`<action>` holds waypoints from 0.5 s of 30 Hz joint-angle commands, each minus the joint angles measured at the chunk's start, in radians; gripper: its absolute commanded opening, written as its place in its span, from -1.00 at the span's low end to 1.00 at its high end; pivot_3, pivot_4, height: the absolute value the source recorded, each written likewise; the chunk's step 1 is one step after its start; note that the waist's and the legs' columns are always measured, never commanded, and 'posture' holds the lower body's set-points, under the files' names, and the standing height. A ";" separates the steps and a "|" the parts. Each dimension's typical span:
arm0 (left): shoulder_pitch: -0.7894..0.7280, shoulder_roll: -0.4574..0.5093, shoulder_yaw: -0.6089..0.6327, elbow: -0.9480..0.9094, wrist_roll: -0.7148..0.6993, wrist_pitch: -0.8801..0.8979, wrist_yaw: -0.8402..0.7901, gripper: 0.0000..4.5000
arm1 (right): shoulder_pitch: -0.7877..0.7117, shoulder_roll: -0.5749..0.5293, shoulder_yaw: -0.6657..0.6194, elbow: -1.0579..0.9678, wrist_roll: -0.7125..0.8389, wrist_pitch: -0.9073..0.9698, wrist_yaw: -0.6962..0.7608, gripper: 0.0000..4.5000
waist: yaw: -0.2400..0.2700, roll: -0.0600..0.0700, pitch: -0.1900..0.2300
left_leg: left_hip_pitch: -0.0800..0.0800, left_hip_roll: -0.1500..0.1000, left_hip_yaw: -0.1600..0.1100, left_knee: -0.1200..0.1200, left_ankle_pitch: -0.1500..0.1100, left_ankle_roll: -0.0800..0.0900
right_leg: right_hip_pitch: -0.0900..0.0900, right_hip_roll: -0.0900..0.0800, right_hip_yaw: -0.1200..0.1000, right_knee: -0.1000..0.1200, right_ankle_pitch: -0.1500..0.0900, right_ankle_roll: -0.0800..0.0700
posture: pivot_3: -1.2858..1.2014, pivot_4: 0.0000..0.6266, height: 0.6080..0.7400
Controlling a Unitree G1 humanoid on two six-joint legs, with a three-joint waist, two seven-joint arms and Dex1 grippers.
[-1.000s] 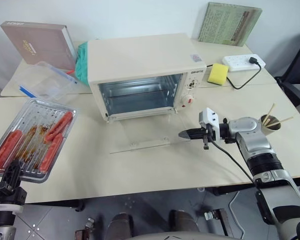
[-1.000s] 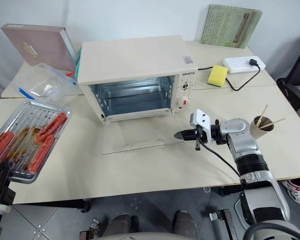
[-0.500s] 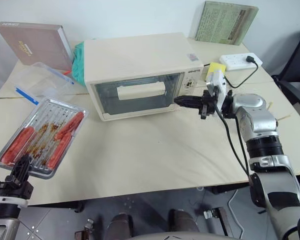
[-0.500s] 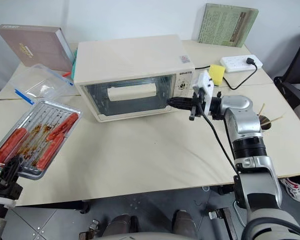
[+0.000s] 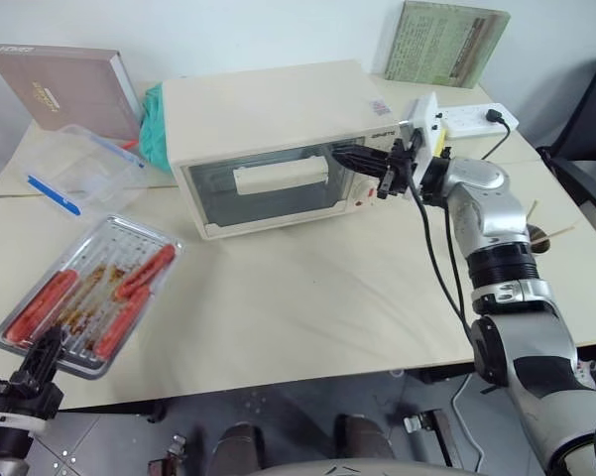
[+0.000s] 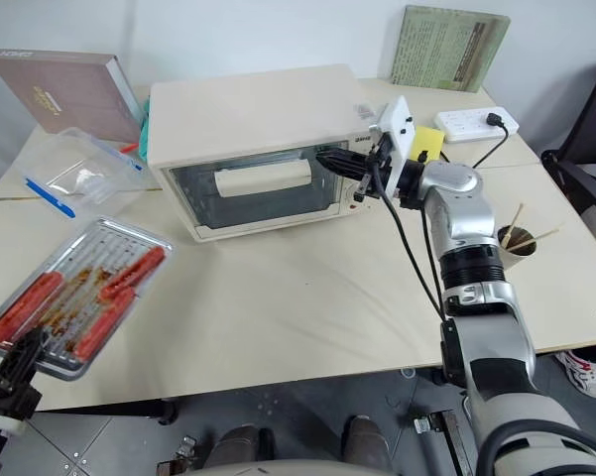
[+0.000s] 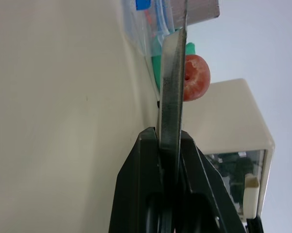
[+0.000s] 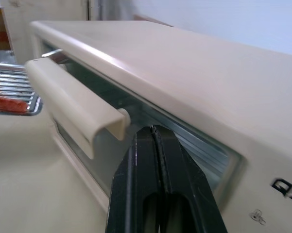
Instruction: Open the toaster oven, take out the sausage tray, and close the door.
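Toaster oven (image 5: 278, 139) sits at the back centre of the cream table (image 5: 307, 307). The door (image 5: 273, 186) stands upright, flush against the oven front, its cream bar handle (image 5: 281, 178) across the upper part of the glass. Broad bare tabletop lies in front of the oven, reaching to the near table edge.

Right gripper (image 5: 339, 155) is level, pointing toward the robot's left, fingers pressed together with nothing between them. Its tip is at the upper right corner of the door glass, just beside the end of the handle and next to the control panel; from the right wrist view the tip is very near the glass, contact cannot be judged.

Sausage tray (image 5: 89, 297) is outside the oven, at the left front of the table, turned diagonally, its near corner at the table edge. Left gripper (image 5: 42, 354) is clamped on that corner's thin metal rim; the left wrist view shows the rim edge-on between the black fingers (image 7: 136, 179).

Tray: shallow, silver, wire rack, brown residue streaks, three long red sausages (image 5: 144, 273).

Clear plastic box with blue clips (image 5: 74, 169) lies behind the tray, almost touching it. A brown book (image 5: 64, 84) leans at the back left.
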 commanded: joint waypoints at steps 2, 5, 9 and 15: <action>0.063 0.106 -0.027 0.071 -0.014 0.142 -0.135 -1.00 | 0.078 -0.106 0.021 -0.162 0.030 0.063 0.155 -0.98 | 0.005 0.000 0.000 | 0.000 0.000 0.000 0.000 -0.001 0.000 | 0.000 0.000 0.000 -0.001 0.000 0.000 | 0.03 -0.52 1.00; 0.096 0.218 -0.089 0.106 -0.014 0.225 -0.191 -1.00 | 0.139 -0.172 0.052 -0.234 0.029 0.086 0.253 -0.98 | 0.004 0.000 0.000 | 0.000 0.000 0.001 0.000 -0.001 0.001 | 0.000 0.000 0.000 -0.002 0.000 0.000 | 0.03 -0.52 1.00; 0.046 0.373 -0.186 0.169 -0.014 0.305 -0.259 -1.00 | 0.203 -0.244 0.078 -0.314 0.029 0.116 0.332 -0.98 | 0.001 0.003 0.002 | 0.001 0.000 0.003 -0.002 -0.002 0.000 | -0.001 0.000 0.002 -0.002 0.000 0.000 | 0.03 -0.52 1.00; -0.247 0.559 -0.499 0.295 -0.014 0.389 -0.280 -1.00 | 0.265 -0.315 0.082 -0.383 0.026 0.147 0.353 -0.98 | 0.003 0.004 0.003 | 0.002 0.001 0.005 -0.003 -0.002 0.000 | -0.002 0.001 0.002 -0.002 0.000 0.000 | 0.03 -0.52 1.00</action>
